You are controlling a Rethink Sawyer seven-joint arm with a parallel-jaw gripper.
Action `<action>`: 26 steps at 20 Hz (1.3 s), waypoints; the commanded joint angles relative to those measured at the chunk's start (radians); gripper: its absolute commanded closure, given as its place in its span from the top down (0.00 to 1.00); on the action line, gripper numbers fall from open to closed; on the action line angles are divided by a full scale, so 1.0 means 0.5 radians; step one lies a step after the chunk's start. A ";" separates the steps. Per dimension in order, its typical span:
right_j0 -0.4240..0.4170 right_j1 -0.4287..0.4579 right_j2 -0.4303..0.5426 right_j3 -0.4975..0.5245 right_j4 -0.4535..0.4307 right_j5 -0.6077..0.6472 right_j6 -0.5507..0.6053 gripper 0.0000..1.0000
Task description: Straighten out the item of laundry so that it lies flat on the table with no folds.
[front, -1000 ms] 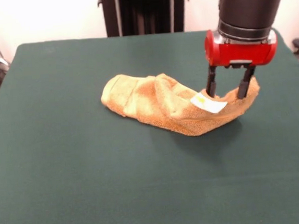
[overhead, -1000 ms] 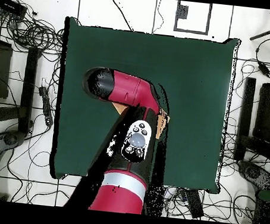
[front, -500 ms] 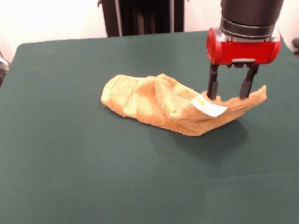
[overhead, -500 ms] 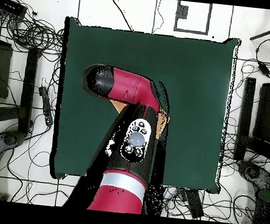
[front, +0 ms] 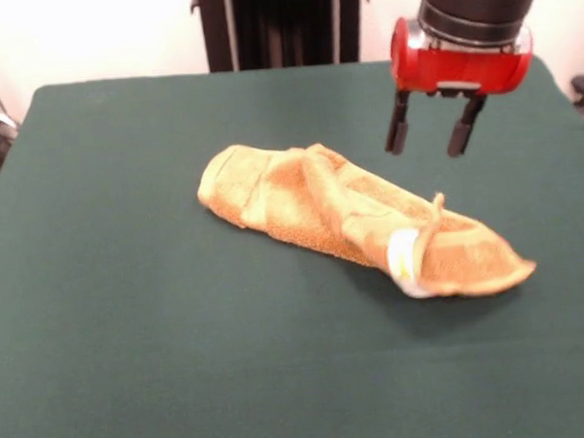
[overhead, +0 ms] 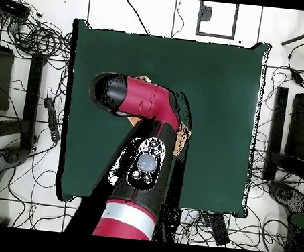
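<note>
Laundry is what counts, but the biggest thing being shown is the worktop (front: 132,370), its dark green cloth filling the front view from edge to edge. Next in size, the red and black arm (overhead: 146,107) is being seen from overhead, laid across the middle of the green, with most of the towel hidden beneath it. Then the item of laundry (front: 342,215) itself: a golden-orange terry towel is being seen bunched into a long, rumpled roll, running diagonally across the middle of the worktop, folds and creases all along it, its pointed end curling up at one edge towards the right in the front view. Above that end, well clear of the fabric, the pincer (front: 436,134) is being held open, its two dark fingers apart and nothing between them. Smallest of all, a white tag (front: 405,258) is being shown on the towel near the pointed end.
</note>
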 commanded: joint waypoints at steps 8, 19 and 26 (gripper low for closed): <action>0.081 -0.119 0.031 0.170 0.114 0.156 0.766 1.00; -0.005 -0.110 0.186 0.227 0.071 -0.187 0.623 1.00; -0.047 -0.112 0.260 0.299 0.072 -0.388 0.584 1.00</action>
